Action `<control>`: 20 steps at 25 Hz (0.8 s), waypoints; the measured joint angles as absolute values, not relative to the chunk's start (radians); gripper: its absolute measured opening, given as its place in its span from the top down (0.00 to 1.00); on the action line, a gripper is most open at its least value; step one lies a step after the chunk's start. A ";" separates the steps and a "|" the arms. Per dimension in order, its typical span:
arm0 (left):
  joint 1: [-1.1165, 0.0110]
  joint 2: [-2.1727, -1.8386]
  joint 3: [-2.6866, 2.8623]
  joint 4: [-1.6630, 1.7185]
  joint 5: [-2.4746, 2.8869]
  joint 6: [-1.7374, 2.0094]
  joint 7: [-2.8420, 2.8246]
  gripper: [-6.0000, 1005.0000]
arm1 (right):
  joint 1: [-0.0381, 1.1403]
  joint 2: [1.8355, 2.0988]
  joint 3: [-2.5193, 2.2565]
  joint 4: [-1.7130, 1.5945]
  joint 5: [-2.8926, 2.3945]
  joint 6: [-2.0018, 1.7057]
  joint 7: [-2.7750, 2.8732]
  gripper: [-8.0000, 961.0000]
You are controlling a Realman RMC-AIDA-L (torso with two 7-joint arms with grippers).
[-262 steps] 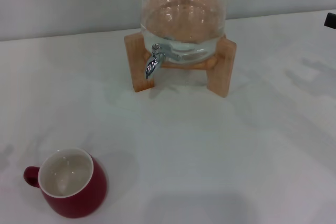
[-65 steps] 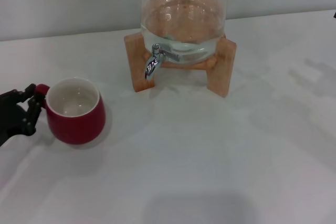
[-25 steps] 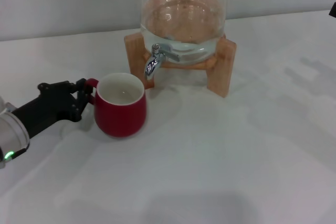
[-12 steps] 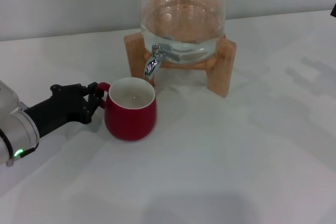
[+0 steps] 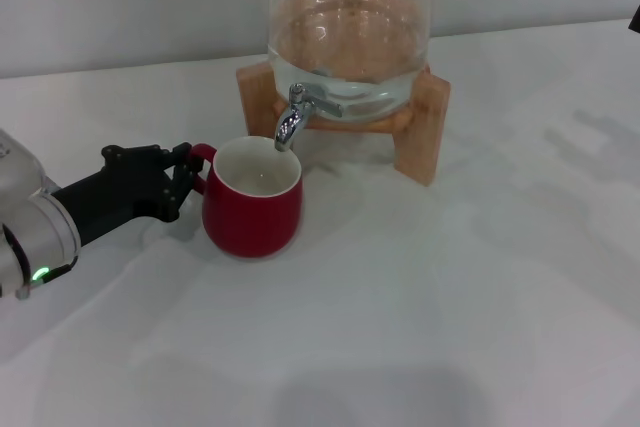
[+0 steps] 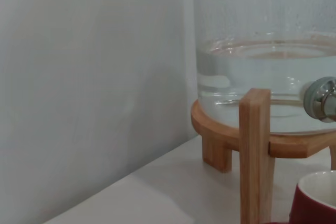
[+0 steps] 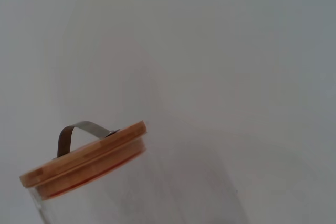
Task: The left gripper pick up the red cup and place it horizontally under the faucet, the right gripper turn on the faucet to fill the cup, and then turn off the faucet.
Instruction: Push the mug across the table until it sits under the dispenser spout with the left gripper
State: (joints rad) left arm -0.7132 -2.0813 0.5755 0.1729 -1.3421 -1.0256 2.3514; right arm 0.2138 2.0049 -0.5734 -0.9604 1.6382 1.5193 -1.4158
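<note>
Only right wrist view shows wooden lid (image 7: 84, 157) — glass jar (image 5: 350, 27).

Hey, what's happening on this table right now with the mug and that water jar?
The left gripper is shut on the handle of the red cup, holding it upright on the white table with its mouth just below the faucet of the glass jar. The jar sits on a wooden stand and holds water. No water is running. The right gripper is out of view.
</note>
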 joint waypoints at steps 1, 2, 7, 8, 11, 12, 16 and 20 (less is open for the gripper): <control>-0.715 -2.081 0.577 0.173 -1.342 -1.024 2.351 0.86 | 0.214 2.005 -0.573 -0.960 1.638 1.519 -1.416 0.25; -0.716 -2.082 0.579 0.173 -1.342 -1.023 2.351 0.86 | 0.214 2.005 -0.573 -0.960 1.638 1.519 -1.416 0.25; -0.731 -2.083 0.580 0.173 -1.342 -1.021 2.352 0.86 | 0.216 2.005 -0.573 -0.960 1.638 1.520 -1.416 0.25; -0.735 -2.083 0.580 0.173 -1.342 -1.019 2.352 0.86 | 0.217 2.005 -0.573 -0.960 1.638 1.520 -1.416 0.25; -0.745 -2.082 0.588 0.174 -1.342 -1.009 2.351 0.86 | 0.218 2.005 -0.575 -0.960 1.640 1.520 -1.416 0.25; -0.750 -2.083 0.592 0.174 -1.343 -1.002 2.351 0.86 | 0.218 2.005 -0.575 -0.960 1.641 1.520 -1.416 0.25; -0.761 -2.083 0.595 0.175 -1.343 -0.984 2.353 0.86 | 0.218 2.005 -0.578 -0.959 1.646 1.520 -1.416 0.25; -0.769 -2.083 0.595 0.175 -1.343 -0.983 2.354 0.86 | 0.218 2.005 -0.578 -0.958 1.647 1.520 -1.416 0.25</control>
